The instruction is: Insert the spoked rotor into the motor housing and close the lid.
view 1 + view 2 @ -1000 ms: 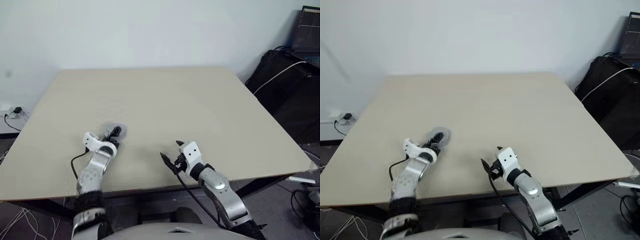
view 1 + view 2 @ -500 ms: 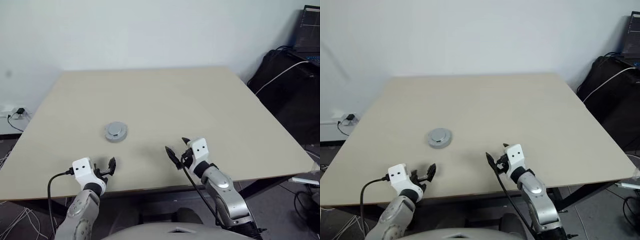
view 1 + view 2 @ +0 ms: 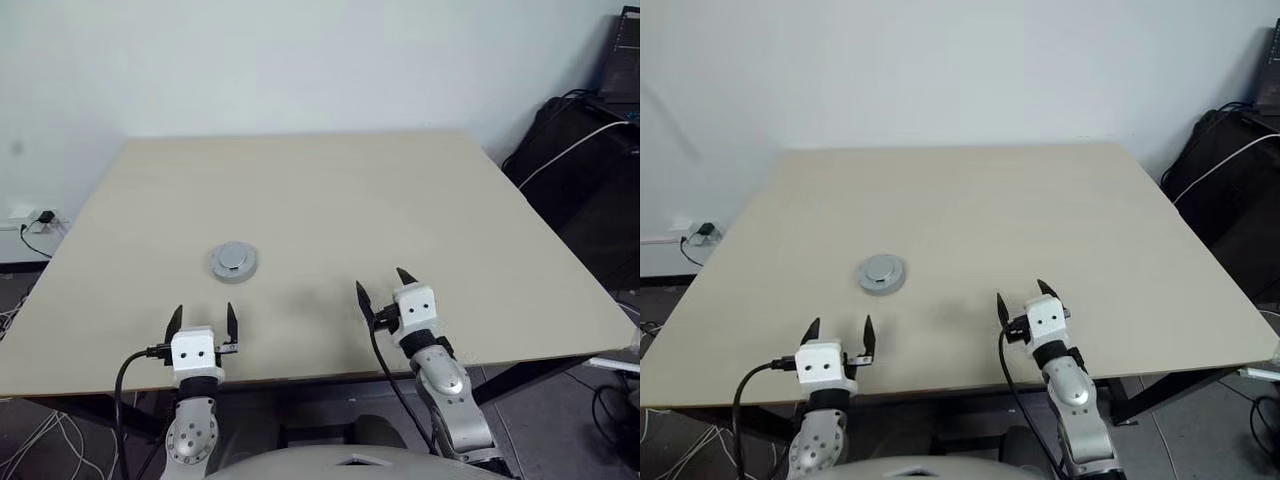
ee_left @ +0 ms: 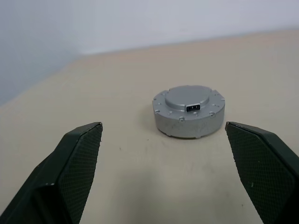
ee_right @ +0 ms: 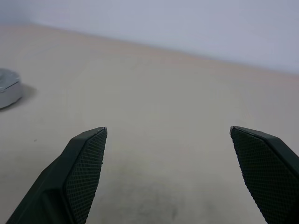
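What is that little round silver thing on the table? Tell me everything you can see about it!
It is the lid, a round silver-grey metal disc with a raised smooth centre, small screw-like dots around its rim and a tiny dark rectangular slot in front. It sits flat as the top of a low silver-grey cylinder on the pale table, towards the robot's left. Nothing touches it: the left pincer hangs open nearer the table edge, apart from it.

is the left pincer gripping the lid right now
No, the left pincer stands open near the table's front edge, well apart from the lid, which sits closed on the grey round unit.
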### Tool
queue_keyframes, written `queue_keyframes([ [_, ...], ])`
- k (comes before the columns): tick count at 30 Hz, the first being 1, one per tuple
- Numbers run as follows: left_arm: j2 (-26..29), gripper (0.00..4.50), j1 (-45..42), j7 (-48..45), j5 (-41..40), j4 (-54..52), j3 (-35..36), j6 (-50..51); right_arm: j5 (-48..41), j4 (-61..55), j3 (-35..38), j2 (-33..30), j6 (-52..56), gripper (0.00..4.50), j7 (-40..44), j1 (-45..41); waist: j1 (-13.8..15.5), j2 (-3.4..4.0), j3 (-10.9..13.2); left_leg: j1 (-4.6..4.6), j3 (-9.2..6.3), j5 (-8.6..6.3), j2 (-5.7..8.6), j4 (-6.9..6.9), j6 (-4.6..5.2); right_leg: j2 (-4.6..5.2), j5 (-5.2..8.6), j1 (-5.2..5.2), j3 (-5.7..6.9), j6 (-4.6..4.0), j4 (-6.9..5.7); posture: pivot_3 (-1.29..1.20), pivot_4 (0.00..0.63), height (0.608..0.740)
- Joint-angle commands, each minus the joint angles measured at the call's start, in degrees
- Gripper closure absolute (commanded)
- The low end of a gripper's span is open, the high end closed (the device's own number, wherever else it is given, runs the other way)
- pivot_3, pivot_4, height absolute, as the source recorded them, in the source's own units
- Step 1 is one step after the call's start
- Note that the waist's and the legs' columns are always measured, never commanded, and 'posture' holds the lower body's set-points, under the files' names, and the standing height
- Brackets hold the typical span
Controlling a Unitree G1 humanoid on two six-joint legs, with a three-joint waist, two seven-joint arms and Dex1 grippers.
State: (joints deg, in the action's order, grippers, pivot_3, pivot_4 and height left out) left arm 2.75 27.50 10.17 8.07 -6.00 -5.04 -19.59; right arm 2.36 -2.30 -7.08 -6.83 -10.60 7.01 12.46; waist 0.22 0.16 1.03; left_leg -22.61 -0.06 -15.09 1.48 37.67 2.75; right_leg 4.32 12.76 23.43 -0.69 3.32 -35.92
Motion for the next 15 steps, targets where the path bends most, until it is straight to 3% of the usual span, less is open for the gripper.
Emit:
queue_keyframes([
  [1, 0.09, 0.03, -1.35, -0.78, 0.18, -0.35, 0.58, -1.73, 0.72, -0.08, 1.84, 1.45, -5.06, 0.0, -3.24, 0.67, -0.02, 0.0, 0.0, 0.0, 0.0, 0.0, 0.0, 0.0, 0.0, 0.0, 0.0, -0.01, 0.0, 0.0, 0.0, 0.0, 0.0, 0.74],
  [15, -0.95, 0.03, -3.1, -1.55, -0.38, -1.12, 2.59, -1.09, -0.26, -1.8, 1.92, 2.33, -0.92, 0.0, -2.19, 0.08, -0.01, 0.01, -0.02, 0.02, 0.0, 0.02, -0.03, 0.18, 0.03, -0.08, -0.01, -0.08, 0.0, 0.02, -0.08, 0.0, 0.0, 0.74],
])
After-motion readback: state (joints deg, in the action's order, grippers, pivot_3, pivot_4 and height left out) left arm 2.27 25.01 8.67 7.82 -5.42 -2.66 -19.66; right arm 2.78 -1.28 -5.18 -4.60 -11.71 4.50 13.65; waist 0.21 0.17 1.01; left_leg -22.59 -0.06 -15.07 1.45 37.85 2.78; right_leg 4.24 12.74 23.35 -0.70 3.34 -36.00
